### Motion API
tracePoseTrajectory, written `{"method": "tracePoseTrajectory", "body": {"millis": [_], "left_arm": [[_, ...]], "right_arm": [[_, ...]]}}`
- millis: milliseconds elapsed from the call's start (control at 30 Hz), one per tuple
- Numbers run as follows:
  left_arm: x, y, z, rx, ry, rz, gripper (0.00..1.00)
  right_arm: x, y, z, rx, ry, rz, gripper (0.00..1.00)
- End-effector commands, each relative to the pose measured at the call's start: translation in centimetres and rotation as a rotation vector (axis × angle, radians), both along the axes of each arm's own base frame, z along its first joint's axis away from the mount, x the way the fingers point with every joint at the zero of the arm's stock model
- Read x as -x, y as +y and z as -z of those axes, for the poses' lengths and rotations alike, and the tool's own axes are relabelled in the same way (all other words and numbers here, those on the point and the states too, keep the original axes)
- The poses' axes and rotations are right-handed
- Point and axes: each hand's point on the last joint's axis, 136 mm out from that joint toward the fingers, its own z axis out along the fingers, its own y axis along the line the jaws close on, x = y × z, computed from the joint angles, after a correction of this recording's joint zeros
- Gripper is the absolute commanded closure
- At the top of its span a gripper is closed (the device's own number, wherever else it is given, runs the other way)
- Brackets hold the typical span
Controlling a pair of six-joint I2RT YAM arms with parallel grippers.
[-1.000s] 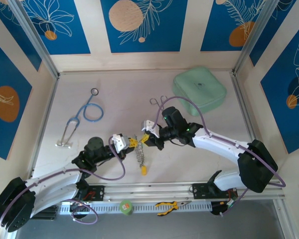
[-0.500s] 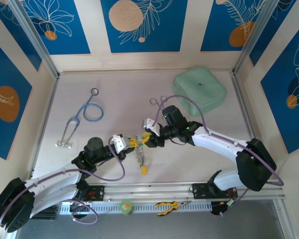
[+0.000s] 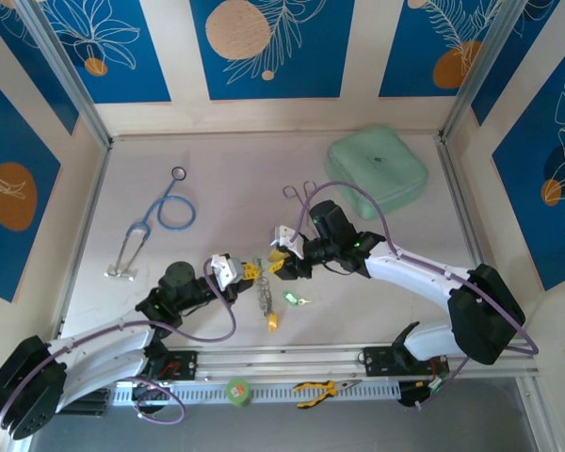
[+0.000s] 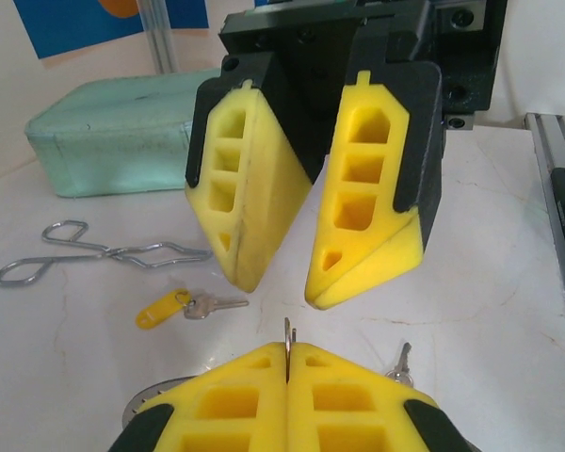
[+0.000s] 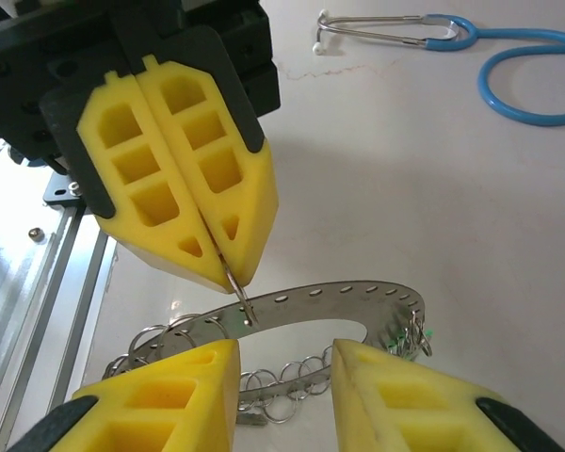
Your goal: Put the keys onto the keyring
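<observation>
Left hand (image 3: 245, 271) is being pressed shut on a thin metal piece (image 4: 288, 337), which is sticking out between the closed yellow fingertips. In the right wrist view that piece is showing in front of the flat band of the keyring (image 5: 358, 290); whether it is a key's blade or something else cannot be told. Right hand (image 3: 275, 263) is being held just beside the left one, tip facing tip, with its two yellow fingers (image 4: 254, 198) spread apart and nothing between them.

The keyring is lying below the two hands, near the middle of the bench (image 3: 226, 179) and close to its front edge. Its band is pierced with small holes, and a row of little wire rings (image 5: 282, 377) is hanging along its rim.

A green-headed key (image 3: 289, 300) is lying loose on the bench just to the right of the ring, and a yellow-headed key (image 3: 272, 322) is lying a little nearer the front rail. Another yellow key (image 4: 163, 310) is being seen flat on the bench beside the silver forceps (image 4: 94, 256).

A blue-tubed stethoscope (image 3: 160, 221) is lying well apart to the left, and a pale green pouch (image 3: 377, 174) is resting at the far right corner.
</observation>
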Motion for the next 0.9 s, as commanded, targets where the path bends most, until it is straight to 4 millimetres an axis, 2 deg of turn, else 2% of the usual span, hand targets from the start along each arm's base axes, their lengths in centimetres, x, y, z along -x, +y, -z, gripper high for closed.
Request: {"method": "tracePoseTrajectory", "body": {"millis": [0,367,467,600,733,800,867], "left_arm": [[0.2,-0.2,-1.9,0.077,-0.024,0.000,1.00],[0.2,-0.4,-2.1,0.093,-0.032,0.011,1.00],[0.2,-0.4,-2.2,0.096,-0.035,0.012,1.00],[0.1,-0.4,-2.1,0.096,-0.035,0.007,1.00],[-0.4,-0.1,-1.8,0.080,-0.029,-0.026,1.00],[-0.5,0.0,-1.3,0.049,-0.020,-0.033,0.78],[-0.3,-0.1,-1.2,0.018,-0.011,-0.021,0.72]], "right_arm": [[1.1,0.6,-1.1,-0.058,-0.034,-0.079,0.69],[0.9,1.7,-0.3,-0.038,-0.048,-0.113,0.77],[0.9,2.0,-0.6,-0.052,-0.049,-0.122,0.82],[0.9,2.1,-0.8,-0.066,-0.046,-0.129,1.00],[1.1,1.7,-1.0,-0.051,-0.048,-0.132,1.00],[1.1,1.4,-1.1,-0.032,-0.058,-0.131,1.00],[1.2,1.1,-1.4,-0.018,-0.068,-0.131,1.00]]}}
